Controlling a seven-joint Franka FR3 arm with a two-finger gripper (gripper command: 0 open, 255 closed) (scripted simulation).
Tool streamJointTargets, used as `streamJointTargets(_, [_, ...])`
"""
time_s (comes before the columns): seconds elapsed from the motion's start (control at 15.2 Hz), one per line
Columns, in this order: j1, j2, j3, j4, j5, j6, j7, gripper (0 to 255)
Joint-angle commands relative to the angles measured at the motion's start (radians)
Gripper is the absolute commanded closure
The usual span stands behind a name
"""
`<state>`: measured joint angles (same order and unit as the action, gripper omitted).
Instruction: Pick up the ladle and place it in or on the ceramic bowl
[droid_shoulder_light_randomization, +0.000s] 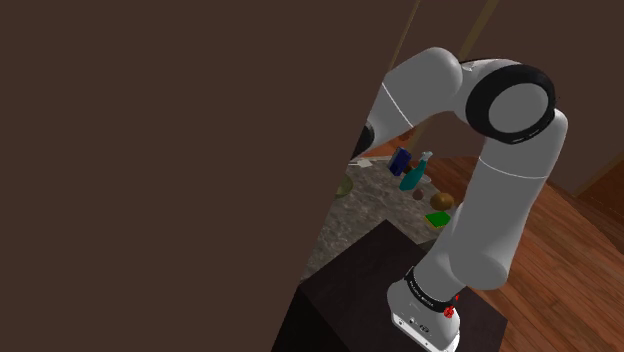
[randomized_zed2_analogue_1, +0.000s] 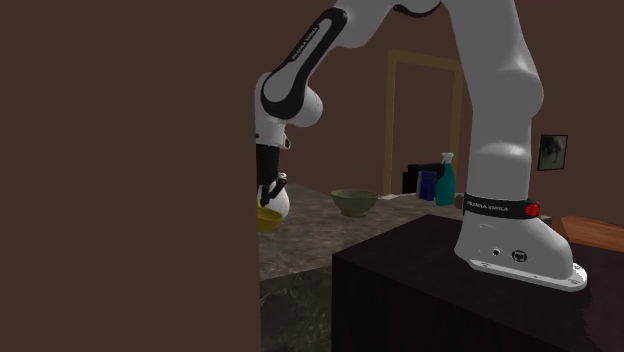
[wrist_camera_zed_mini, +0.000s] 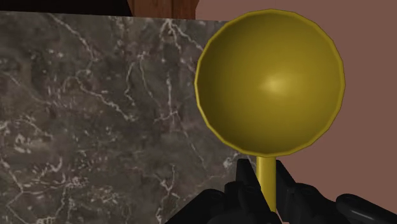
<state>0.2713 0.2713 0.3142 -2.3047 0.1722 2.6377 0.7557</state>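
My gripper (wrist_camera_zed_mini: 267, 186) is shut on the thin handle of a yellow ladle (wrist_camera_zed_mini: 270, 83). The ladle's round cup hangs past the fingertips, over the edge of the dark marbled counter (wrist_camera_zed_mini: 95, 121). In the second exterior view the gripper (randomized_zed2_analogue_1: 270, 195) points down with the ladle (randomized_zed2_analogue_1: 267, 219) just above the counter, close to a brown wall. The greenish bowl (randomized_zed2_analogue_1: 354, 201) stands on the counter to the right of the ladle in that view, apart from it. A sliver of the bowl (droid_shoulder_light_randomization: 344, 186) shows in the shoulder view beside the wall.
A large brown wall (droid_shoulder_light_randomization: 150, 170) hides the counter's left part. At the back stand a blue container (randomized_zed2_analogue_1: 427, 184) and a teal spray bottle (randomized_zed2_analogue_1: 445, 180). A brown round thing (droid_shoulder_light_randomization: 443, 201) and a green flat thing (droid_shoulder_light_randomization: 437, 218) lie near the dark stand (randomized_zed2_analogue_1: 420, 290).
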Motion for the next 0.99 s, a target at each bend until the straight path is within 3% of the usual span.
streamJointTargets(0.0, [-0.004, -0.026, 0.003, 0.001, 0.006, -0.027, -0.002, 255])
streamJointTargets(0.66, [-0.015, -0.132, 0.012, 0.019, 0.028, -0.148, -0.001, 255])
streamJointTargets(0.92, [-0.076, -0.192, -0.020, -0.049, 0.072, -0.156, -0.125, 255])
